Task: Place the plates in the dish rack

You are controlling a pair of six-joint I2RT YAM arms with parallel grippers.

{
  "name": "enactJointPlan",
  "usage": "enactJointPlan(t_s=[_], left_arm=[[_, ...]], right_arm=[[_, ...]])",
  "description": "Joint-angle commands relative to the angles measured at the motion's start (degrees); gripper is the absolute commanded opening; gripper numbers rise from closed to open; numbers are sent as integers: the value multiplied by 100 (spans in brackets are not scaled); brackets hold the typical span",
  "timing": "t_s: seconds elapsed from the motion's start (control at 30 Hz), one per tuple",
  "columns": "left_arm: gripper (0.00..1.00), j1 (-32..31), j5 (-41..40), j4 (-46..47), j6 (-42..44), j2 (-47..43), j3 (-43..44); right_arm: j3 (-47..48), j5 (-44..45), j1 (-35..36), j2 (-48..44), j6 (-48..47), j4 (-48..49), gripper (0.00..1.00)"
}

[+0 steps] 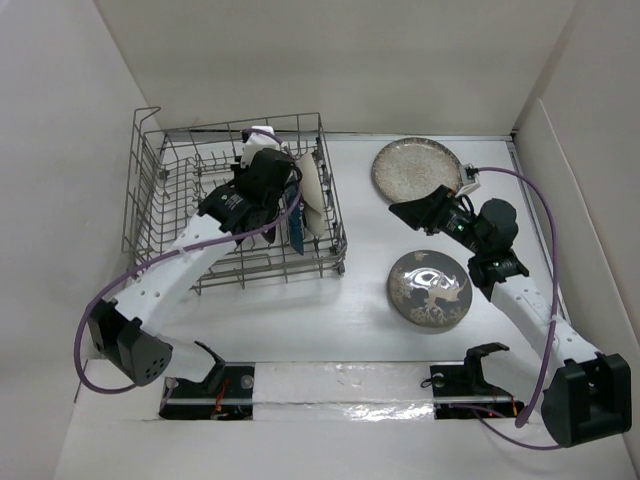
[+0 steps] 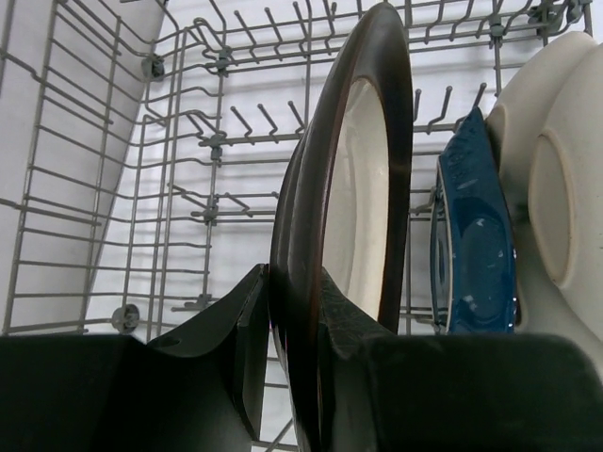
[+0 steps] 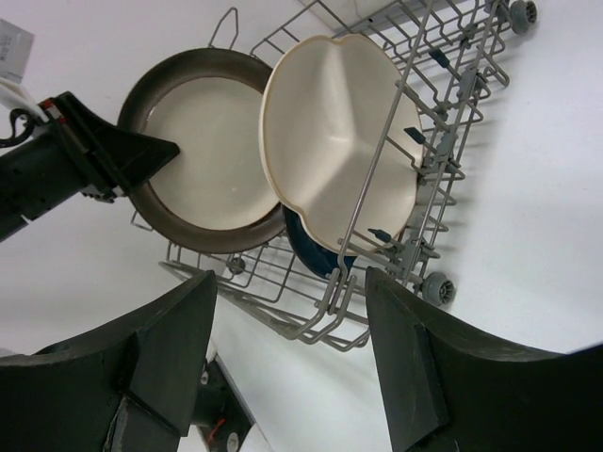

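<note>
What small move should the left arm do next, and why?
Probably open the left gripper: its jaws clamp the dark-rimmed cream plate, which already stands upright in the dish rack beside the blue dish, so letting go seems due.

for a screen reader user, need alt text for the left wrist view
The left tool grips the lower rim of a dark-rimmed cream plate standing on edge inside the grey wire dish rack. To its right, also upright, stand a dark blue dish and a cream three-section plate.
</note>
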Motion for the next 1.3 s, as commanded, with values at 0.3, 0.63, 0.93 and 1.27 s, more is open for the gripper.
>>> enactJointPlan(t_s=[0.3,0.63,0.93,1.27], left_arm=[[0,1,199,1051,-171,233,-381],[0,1,771,1254,-101,497,-689],[11,1,1228,1315,101,708,-672],[28,1,1658,1500,269,462,-707]], right_arm=[[67,137,-19,-69,-139,86,69],[-293,831,-72,-113,-323,-292,68],[-671,1340,-352,-87,-446,-600,84],[-1137,1921,-529,-307,-595,-1425,86]])
